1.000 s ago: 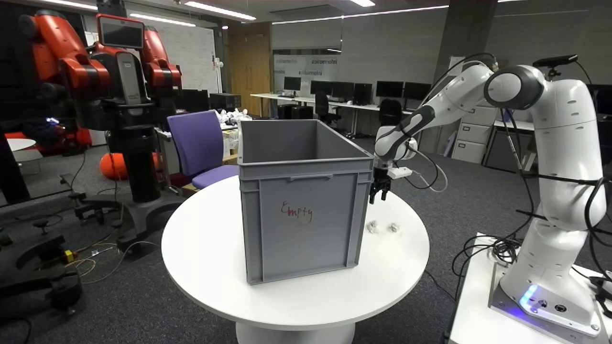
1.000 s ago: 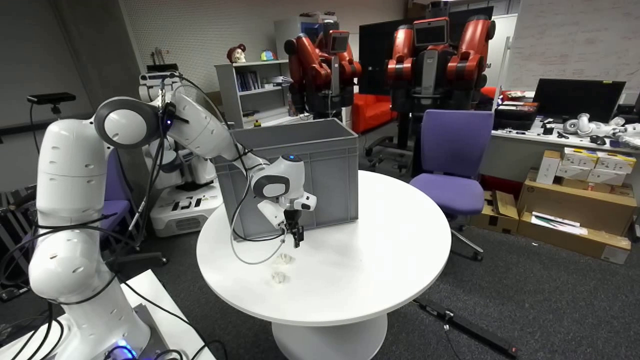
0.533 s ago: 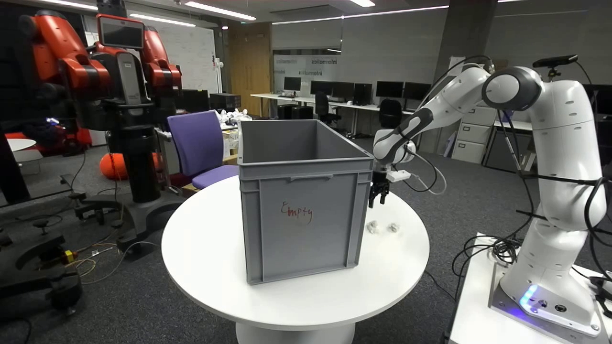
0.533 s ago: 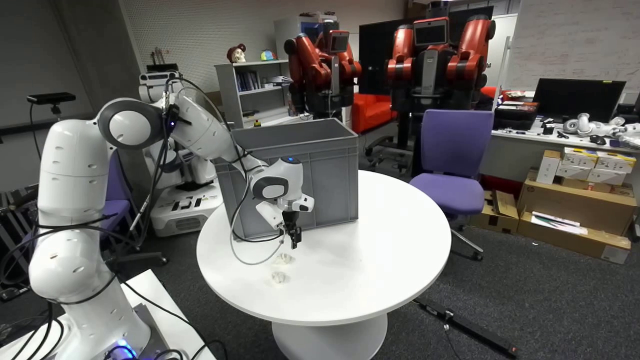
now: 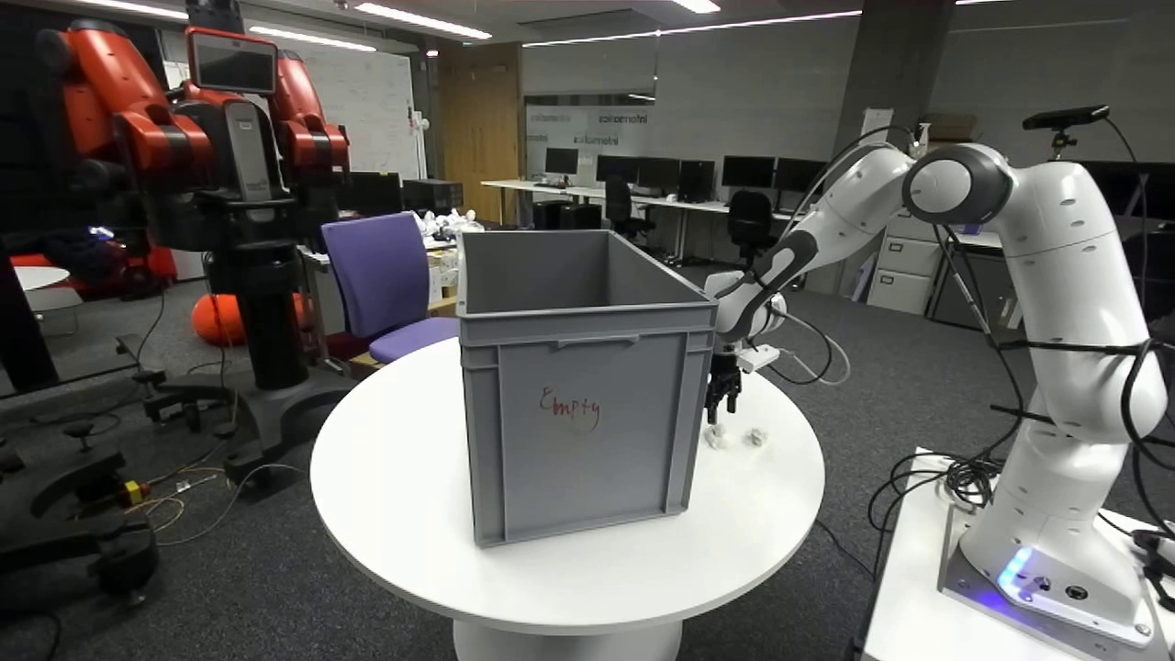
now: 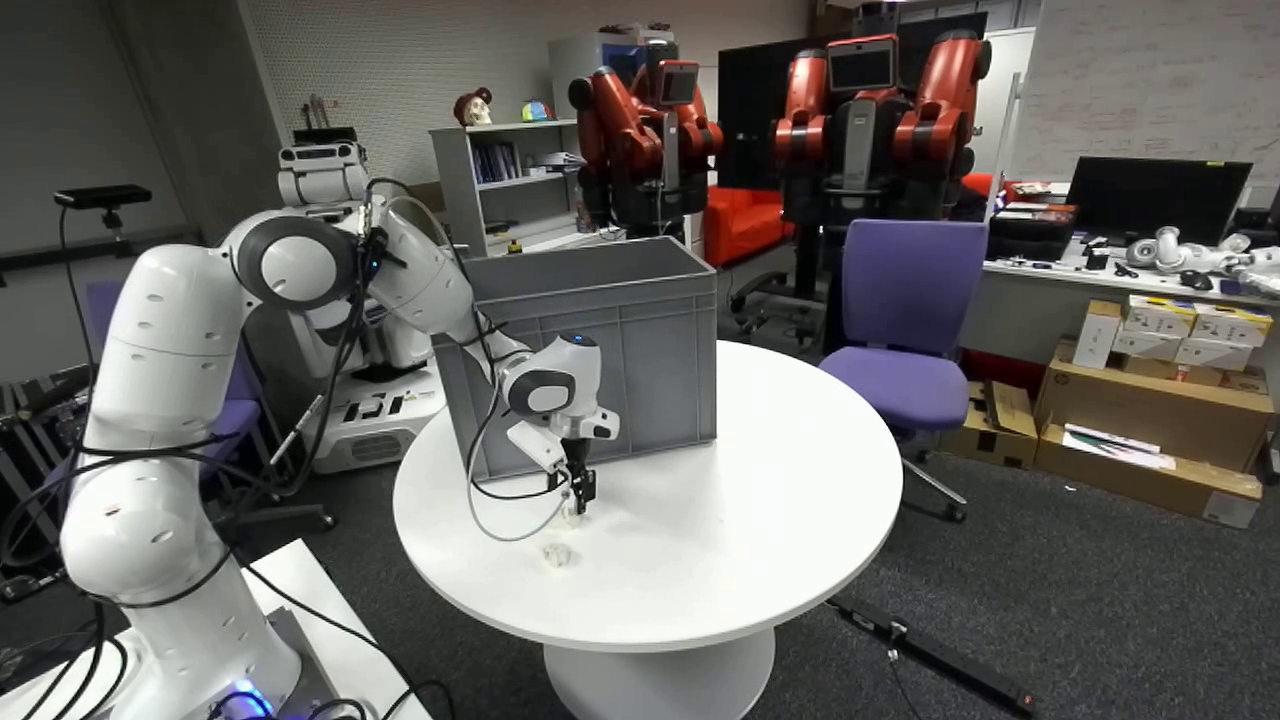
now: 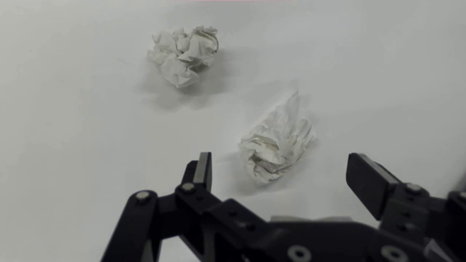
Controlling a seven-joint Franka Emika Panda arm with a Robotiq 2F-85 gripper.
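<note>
My gripper (image 7: 279,155) is open in the wrist view, its black fingers spread wide with nothing held. Between and just beyond the fingertips lies a crumpled white paper ball (image 7: 273,145), touched by neither finger. A second paper ball (image 7: 184,56) rests farther off, up and to the left. In an exterior view the gripper (image 5: 721,413) hangs low above the table, right over the nearer ball (image 5: 715,439), with the second ball (image 5: 755,438) beside it. From the opposite camera, the gripper (image 6: 578,505) partly hides the nearer ball (image 6: 570,519); the second ball (image 6: 557,554) is in plain sight.
A tall grey bin (image 5: 587,422) marked "Empty" stands on the round white table (image 5: 395,514), close beside the gripper. Its open top faces up. A purple chair (image 6: 905,330) stands by the table. Cables (image 6: 480,520) loop from the arm near the wrist.
The arm has lowered, bringing the gripper down over the nearer paper ball and slightly towards the robot's base. The jaws have stayed open, and both balls and the bin lie as before.
</note>
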